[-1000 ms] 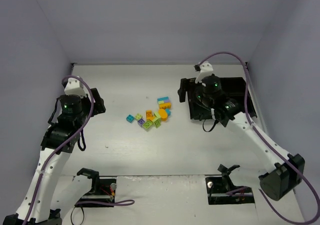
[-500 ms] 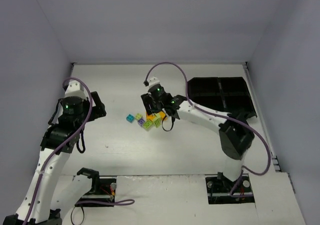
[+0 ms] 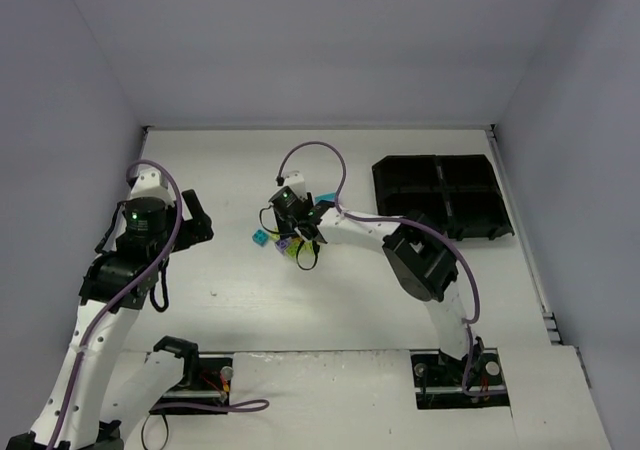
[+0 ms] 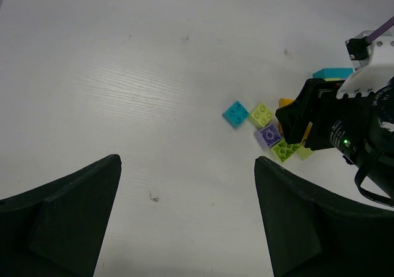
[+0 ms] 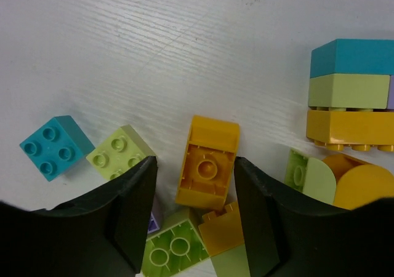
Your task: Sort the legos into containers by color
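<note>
The legos lie in a loose pile (image 3: pixel 292 240) at mid-table. My right gripper (image 5: pixel 195 166) is down over it, jaws partly closed on either side of an upturned orange brick (image 5: pixel 207 165); a strip of table still shows between the brick and the left finger (image 5: pixel 132 209). A cyan brick (image 5: pixel 52 146) and a yellow-green brick (image 5: pixel 120 151) lie to the left, and a cyan, green and orange stack (image 5: pixel 351 92) to the right. My left gripper (image 4: pixel 188 166) hangs open over bare table, left of the pile. The containers, a black four-compartment tray (image 3: pixel 440 195), sit at the back right.
The right arm (image 4: pixel 345 123) covers the pile's right side in the left wrist view. A purple brick (image 4: pixel 268 135) and an upturned green brick (image 4: pixel 285 149) lie beside it. Walls (image 3: pixel 90 90) enclose the table on three sides.
The right arm has swung from over the tray to the brick pile and lowered, and its jaws have narrowed around the orange brick. The left arm has barely moved.
</note>
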`<action>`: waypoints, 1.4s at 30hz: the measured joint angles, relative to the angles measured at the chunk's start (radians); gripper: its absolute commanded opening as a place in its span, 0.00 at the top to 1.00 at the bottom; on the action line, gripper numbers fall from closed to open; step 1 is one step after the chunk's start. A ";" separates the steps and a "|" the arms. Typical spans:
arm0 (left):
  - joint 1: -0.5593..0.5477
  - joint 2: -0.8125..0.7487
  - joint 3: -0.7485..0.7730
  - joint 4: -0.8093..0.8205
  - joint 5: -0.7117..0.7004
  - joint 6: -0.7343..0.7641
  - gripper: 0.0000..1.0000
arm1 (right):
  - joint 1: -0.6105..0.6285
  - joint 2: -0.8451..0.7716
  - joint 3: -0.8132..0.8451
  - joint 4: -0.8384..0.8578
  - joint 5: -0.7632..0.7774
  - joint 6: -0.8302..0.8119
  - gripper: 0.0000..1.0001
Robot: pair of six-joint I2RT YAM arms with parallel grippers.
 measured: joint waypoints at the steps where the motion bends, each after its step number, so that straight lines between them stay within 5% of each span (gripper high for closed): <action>1: 0.000 -0.001 0.000 -0.002 0.000 0.000 0.18 | 0.000 0.008 0.004 0.000 0.005 0.007 0.54; 7: 0.000 -0.003 0.000 -0.011 0.000 0.000 0.18 | 0.000 0.045 0.009 -0.016 0.018 0.040 0.64; 14: 0.000 -0.003 0.000 -0.013 -0.001 0.001 0.18 | -0.001 0.050 0.028 -0.035 0.021 0.033 1.00; 22: 0.000 -0.002 0.000 -0.013 0.000 0.002 0.18 | -0.061 -0.039 0.072 -0.025 0.019 -0.071 1.00; 30: 0.000 0.002 0.000 -0.011 0.003 0.002 0.18 | -0.375 -0.219 0.039 0.018 0.029 -0.138 1.00; 42: 0.000 0.027 0.000 -0.009 0.026 0.001 0.18 | -0.586 -0.145 0.007 0.037 0.021 -0.193 0.95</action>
